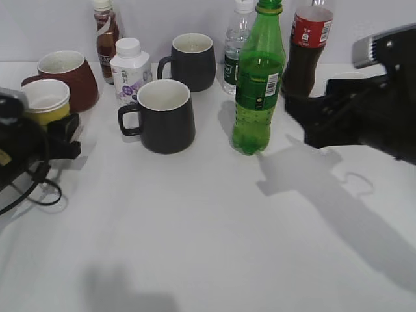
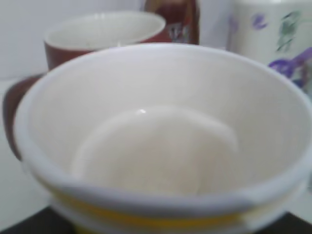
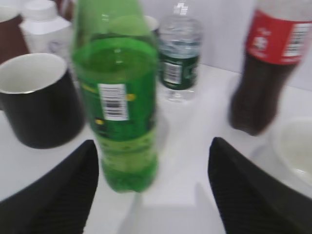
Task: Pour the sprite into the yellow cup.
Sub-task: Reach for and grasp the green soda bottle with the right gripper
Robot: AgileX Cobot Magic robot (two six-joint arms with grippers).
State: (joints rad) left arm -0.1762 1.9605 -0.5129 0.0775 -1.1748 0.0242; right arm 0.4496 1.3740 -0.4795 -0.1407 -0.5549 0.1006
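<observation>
The sprite [image 1: 258, 81] stood upright on the white table [image 1: 214, 240], a little right of the middle and toward the far edge, cap on, with liquid filling roughly its lower two thirds. Behind it along the far edge stood a water bottle [image 1: 237, 45] and a cola bottle [image 1: 305, 49]. The right end effector [image 3: 153, 187] hung just right of the sprite near the right edge; in the right wrist view its two dark fingers [image 3: 63, 190] were spread wide apart, the sprite standing in front of the left one and not touched by either. The yellow cup [image 1: 45, 101] was at the left edge of the table, upright and empty, its white inside filling the left wrist view. The left end effector [image 1: 62, 136] sat low against the cup's near side; it was clamped on the cup. A red mug [image 1: 68, 78] stood just behind the cup. Two black mugs [image 1: 166, 117] stood between cup and sprite, with a white carton-like bottle [image 1: 130, 68] and a brown bottle [image 1: 106, 36] beyond them.
</observation>
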